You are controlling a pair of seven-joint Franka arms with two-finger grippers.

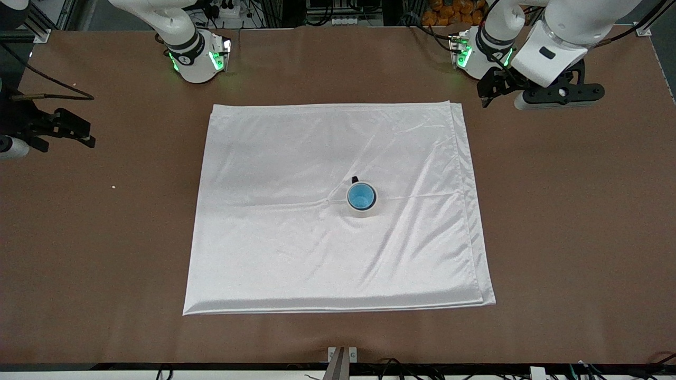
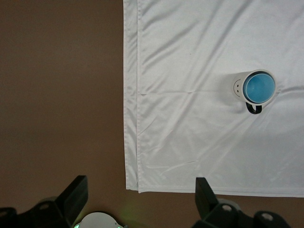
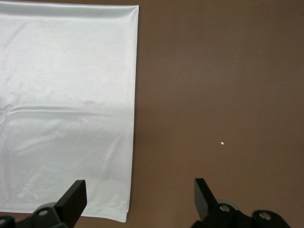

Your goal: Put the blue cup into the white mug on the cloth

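Cups number two, one nested: your blue cup (image 1: 362,196) sits inside the white mug (image 1: 362,210), on the single cloth (image 1: 296,237) toward the left arm's end. Your left gripper (image 2: 138,199) hangs released over bare table (image 1: 581,211) by the cloth's corner; the right gripper (image 3: 140,199), also spread, hangs near a pale speck (image 3: 222,143), possibly a crumb.

No legible text, labels, brands, numbers or signs in any view, white mug (image 2: 240,87) bears only small dark face-like dots, no lettering
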